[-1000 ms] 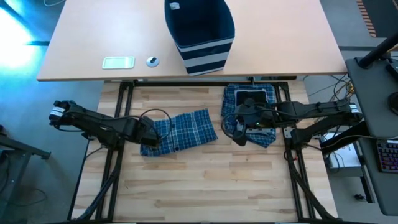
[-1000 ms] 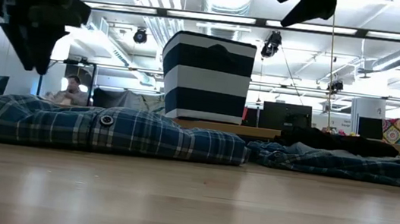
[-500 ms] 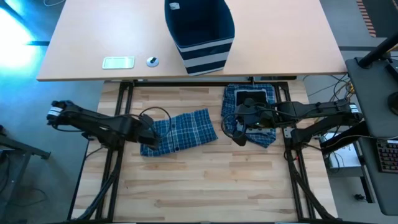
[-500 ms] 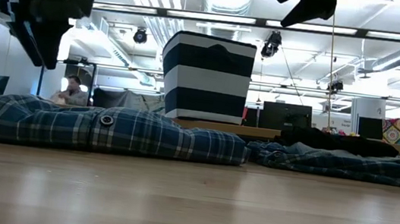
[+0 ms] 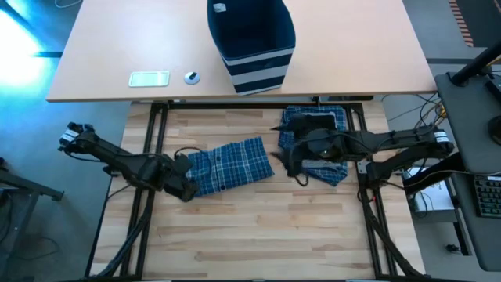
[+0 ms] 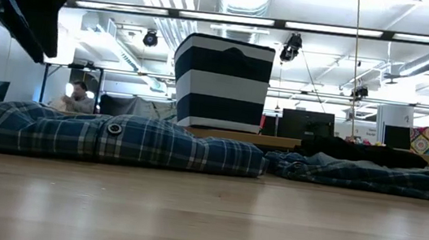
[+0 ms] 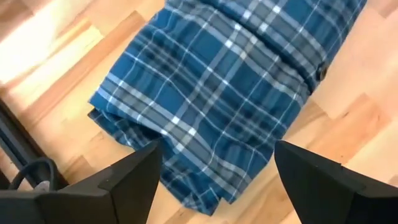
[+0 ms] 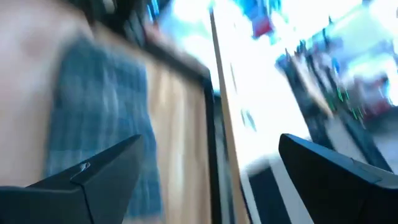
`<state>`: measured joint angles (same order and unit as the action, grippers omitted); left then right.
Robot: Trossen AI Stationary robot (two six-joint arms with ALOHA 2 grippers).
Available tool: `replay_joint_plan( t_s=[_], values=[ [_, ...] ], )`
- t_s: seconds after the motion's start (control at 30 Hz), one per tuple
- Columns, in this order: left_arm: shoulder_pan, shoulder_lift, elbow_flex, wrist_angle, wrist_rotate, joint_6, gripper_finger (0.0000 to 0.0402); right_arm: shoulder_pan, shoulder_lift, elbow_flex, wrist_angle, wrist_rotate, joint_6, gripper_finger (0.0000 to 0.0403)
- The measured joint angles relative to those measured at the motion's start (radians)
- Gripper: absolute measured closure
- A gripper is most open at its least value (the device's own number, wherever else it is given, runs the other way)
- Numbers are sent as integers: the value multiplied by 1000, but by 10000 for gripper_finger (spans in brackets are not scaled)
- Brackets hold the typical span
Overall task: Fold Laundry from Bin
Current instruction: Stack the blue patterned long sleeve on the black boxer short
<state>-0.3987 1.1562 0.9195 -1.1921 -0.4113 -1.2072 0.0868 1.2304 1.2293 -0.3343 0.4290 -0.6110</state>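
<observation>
Fingers of the left gripper [image 7: 214, 171] stood wide apart, holding nothing, above the left end of the folded plaid cloth [image 5: 227, 166]. To its right, the right gripper [image 5: 288, 157] was spread open too, beside a plaid pile [image 5: 319, 149]. The bin [image 5: 250, 39] stood farther back.

On the tan desk [image 5: 102, 55] beyond the slatted wooden work surface [image 5: 258, 227] lie a pale green rectangular phone-like slab [image 5: 149, 78] and, just beside it, a small round disc [image 5: 192, 77]. A keyboard [image 5: 487, 196] shows at the far right edge. In the low view a person [image 6: 78, 97] sits in the room behind, with dark monitors [image 6: 304, 123] and ceiling lights [image 6: 227, 17] above.
</observation>
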Motion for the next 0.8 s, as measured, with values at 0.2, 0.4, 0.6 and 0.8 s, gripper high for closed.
replay_joint_plan(
  t_s=[0.2, 0.4, 0.6, 0.8],
  values=[
    [-56, 7, -12, 83, -33, -5, 119, 0, 58, 0, 309, -237, 45, 33],
    [-55, -34, -141, 207, -27, -21, 127, 2, 83, 4, 466, -302, 792, 33],
    [-8, -105, -285, 250, -16, -262, 129, -8, 73, 3, 396, -247, 1004, 33],
    [94, -123, -313, 163, 29, -504, 129, 3, 79, 3, 331, -273, 1151, 33]
  ],
)
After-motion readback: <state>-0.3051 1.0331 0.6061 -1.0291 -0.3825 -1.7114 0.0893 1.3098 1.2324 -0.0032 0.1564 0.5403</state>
